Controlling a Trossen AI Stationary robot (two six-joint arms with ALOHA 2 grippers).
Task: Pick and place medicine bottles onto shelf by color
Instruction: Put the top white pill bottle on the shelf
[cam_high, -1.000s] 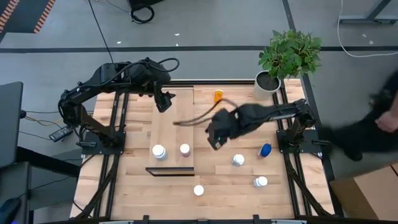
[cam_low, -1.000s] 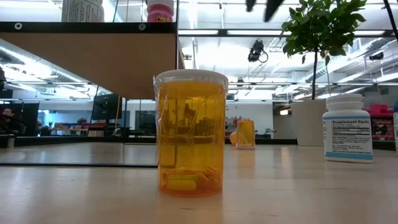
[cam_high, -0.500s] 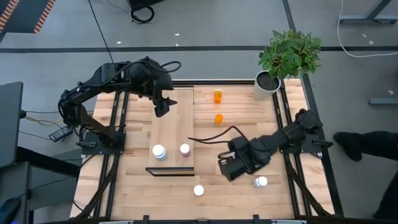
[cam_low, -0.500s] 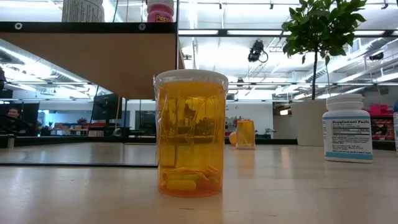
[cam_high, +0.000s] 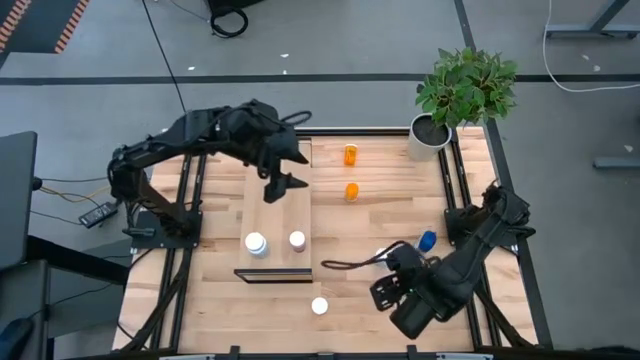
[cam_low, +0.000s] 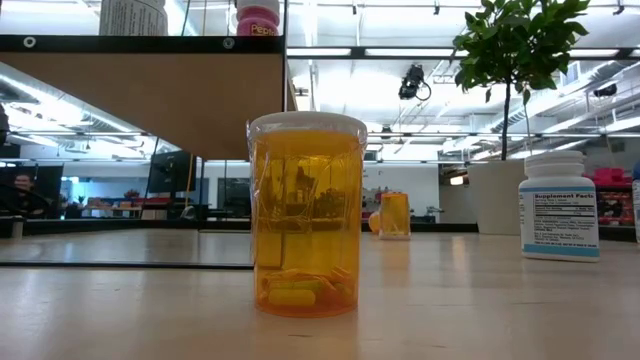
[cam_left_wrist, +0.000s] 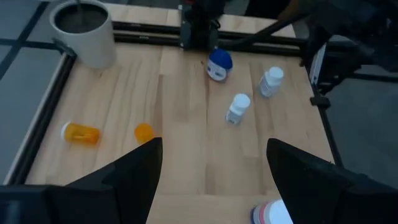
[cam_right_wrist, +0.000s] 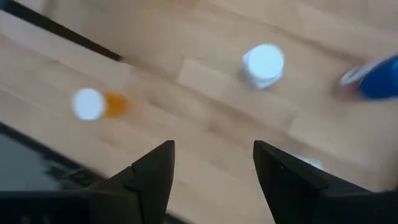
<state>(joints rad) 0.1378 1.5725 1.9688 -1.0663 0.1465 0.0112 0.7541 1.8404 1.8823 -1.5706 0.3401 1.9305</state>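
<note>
Two bottles stand on your shelf; others sit scattered on the worktop. Left end effector hovers open over the shelf; right end effector open, empty, well above worktop.

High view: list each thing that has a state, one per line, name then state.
left gripper: open, empty, above the shelf.
right gripper: open, empty.
blue bottle: lying on its side.
far orange bottle: lying down.
pink bottle: upright on shelf.
</note>
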